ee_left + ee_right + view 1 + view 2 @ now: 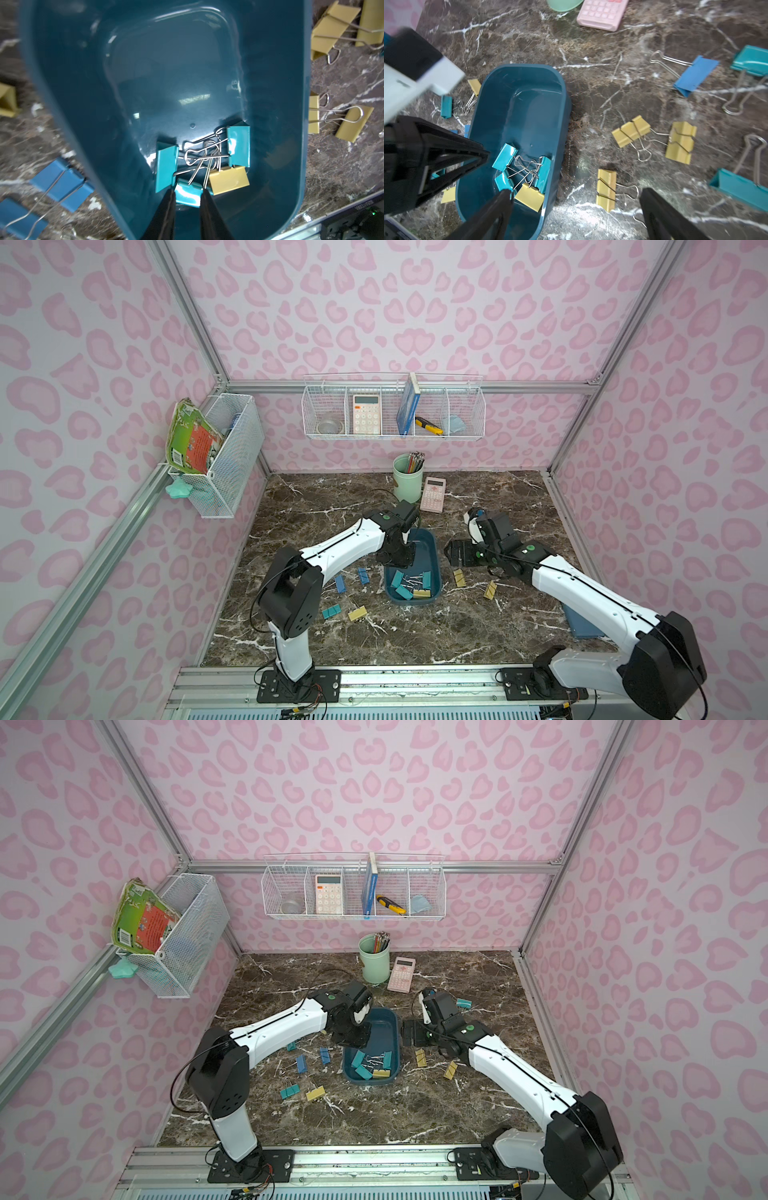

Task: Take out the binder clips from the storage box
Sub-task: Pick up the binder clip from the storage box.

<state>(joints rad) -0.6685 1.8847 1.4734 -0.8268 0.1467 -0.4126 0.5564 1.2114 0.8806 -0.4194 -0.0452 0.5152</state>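
Marble tabletop (332, 639): dark brown with white veins.
Storage box (424, 549): dark teal, open-topped, near the middle of the tabletop between the two arms, its long side running near to far.
Left gripper (187, 189): pointing down into the box over its middle, jaws narrowly parted. A teal clip (188, 197) shows in the gap from the left wrist, while the right wrist view puts the fingertips (483, 155) higher, apart from that clip.
Right gripper (576, 192): above the tabletop just right of the box, jaws spread wide, holding nothing.
Pencil cup (407, 485) and pink calculator (433, 494): side by side, beyond the box's far end.
Binder clips (543, 174): four in the box's near end — three teal, one yellow, wire handles tangled.
Blue clips (340, 585): two on the tabletop just left of the box.
Yellow clips (606, 190): three on the tabletop right of the box.
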